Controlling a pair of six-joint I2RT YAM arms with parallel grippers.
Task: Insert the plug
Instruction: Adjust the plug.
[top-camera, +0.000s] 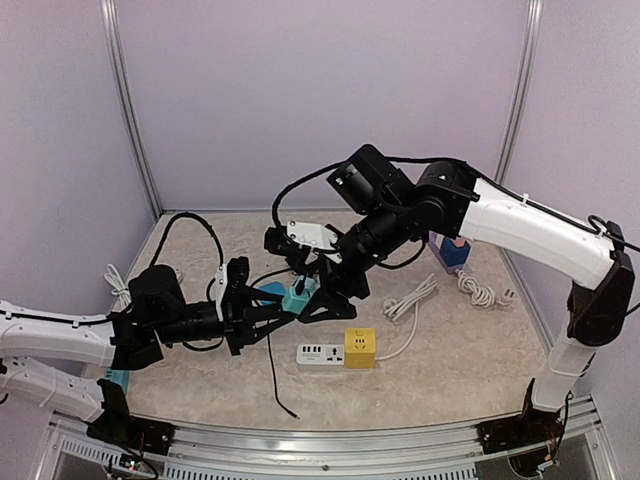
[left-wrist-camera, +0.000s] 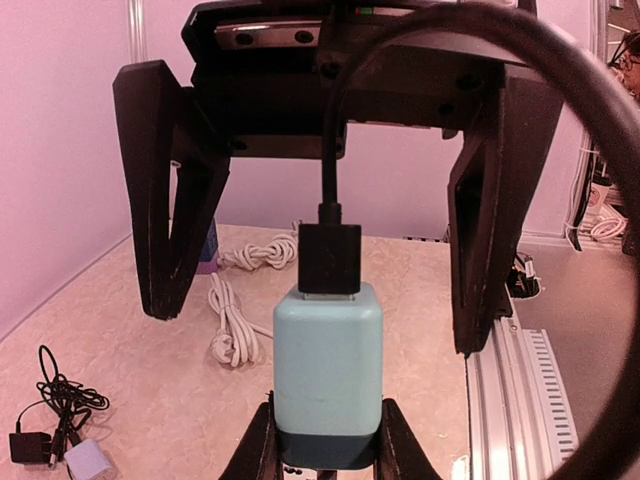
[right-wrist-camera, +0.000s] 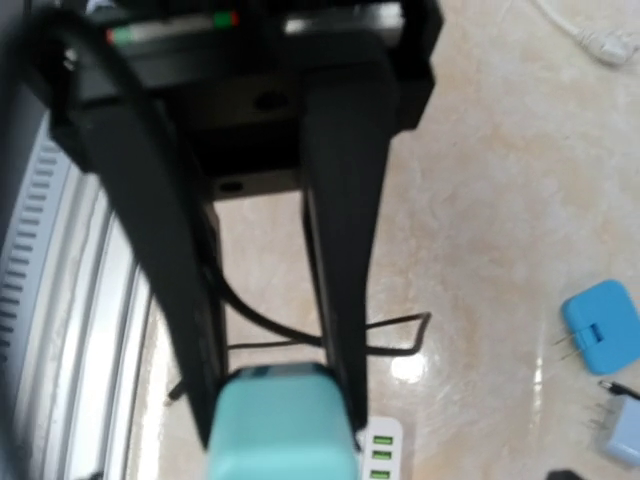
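Note:
A pale teal charger block (left-wrist-camera: 328, 368) stands upright with my left gripper (left-wrist-camera: 330, 450) shut on its dark base. The black plug (left-wrist-camera: 329, 260) sits in the port on top of the block, its cable (left-wrist-camera: 330, 150) rising from it. My right gripper (left-wrist-camera: 315, 325) is open, its fingers (left-wrist-camera: 165, 200) standing wide on either side of the plug without touching it. From above, both grippers meet at mid-table around the charger (top-camera: 295, 298). In the right wrist view the charger (right-wrist-camera: 280, 425) fills the bottom, between the left arm's long black fingers (right-wrist-camera: 345, 250).
A white power strip (top-camera: 320, 354) with a yellow cube socket (top-camera: 360, 347) lies just in front. White cords (top-camera: 410, 300) (top-camera: 483, 290) and a blue box (top-camera: 452, 252) lie to the right. A blue adapter (right-wrist-camera: 600, 325) is on the table. The metal rail (top-camera: 330, 440) runs along the near edge.

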